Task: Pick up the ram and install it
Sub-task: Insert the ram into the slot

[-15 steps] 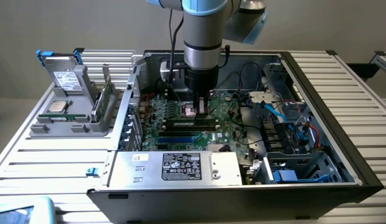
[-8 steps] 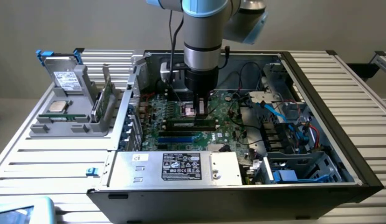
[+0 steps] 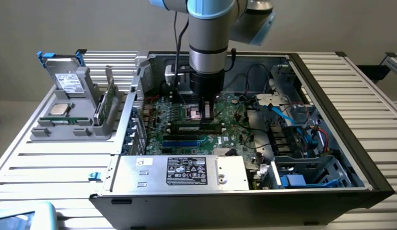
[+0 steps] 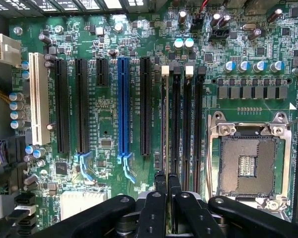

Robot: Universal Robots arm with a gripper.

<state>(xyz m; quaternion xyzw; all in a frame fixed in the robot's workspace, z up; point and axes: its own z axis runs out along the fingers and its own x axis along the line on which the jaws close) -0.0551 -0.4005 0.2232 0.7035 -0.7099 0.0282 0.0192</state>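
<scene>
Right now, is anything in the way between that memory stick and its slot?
Nothing visible. The fingers grip the ram edge-on, lined up along the slot by the white latch; no cable or part lies between.

Robotics lab set up for computer assembly: an industrial robot arm [image 3: 205, 43] reaches into an open desktop computer case [image 3: 217, 208], its motherboard [image 4: 109, 124] exposed, on a slatted aluminium workbench [image 3: 51, 163] beside a grey fixture [image 3: 64, 132] holding loose computer parts, against a plain wall [image 3: 70, 24]
</scene>
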